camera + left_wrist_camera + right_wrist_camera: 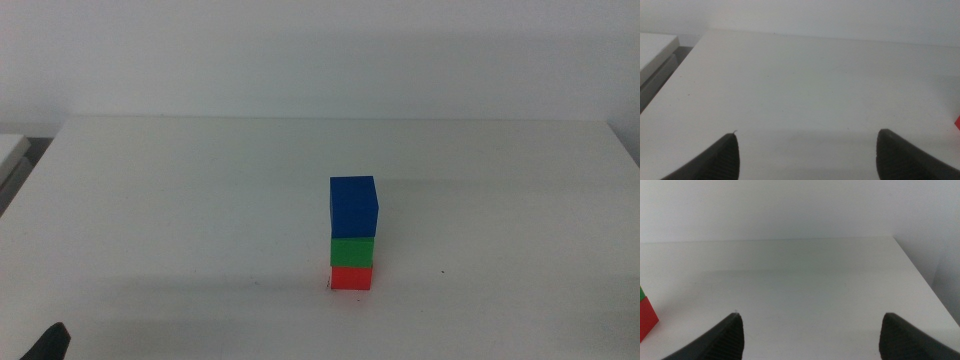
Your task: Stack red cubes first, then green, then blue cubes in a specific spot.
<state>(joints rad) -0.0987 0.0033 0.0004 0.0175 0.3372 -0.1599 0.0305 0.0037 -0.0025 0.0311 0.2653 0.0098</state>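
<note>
Nearest the lens in the middle view, a dark tip of the left pincer shows at the lower left corner of the frame, well apart from the cubes. In the left wrist view the left pincer has its jaws spread wide, released, with only bare white counter between them; a sliver of red shows at that picture's right edge. The right pincer is likewise released, jaws wide apart over bare counter, and it lies outside the middle view.

Right of centre in the middle view stands a single column: the red cube on the counter, the green cube on top of it, and the blue cube uppermost. The long axis of the column is vertical. The blue cube appears turned slightly against the two below. A tiny dark tick lies on the counter to the right of the column; a second mark at the red cube's lower left corner is too small to read. Nothing stands beside the column or crowds it.

The counter is plain matte white, backed by a plain pale wall. At the far left edge of the middle view a second pale surface adjoins the counter across a dark gap.
</note>
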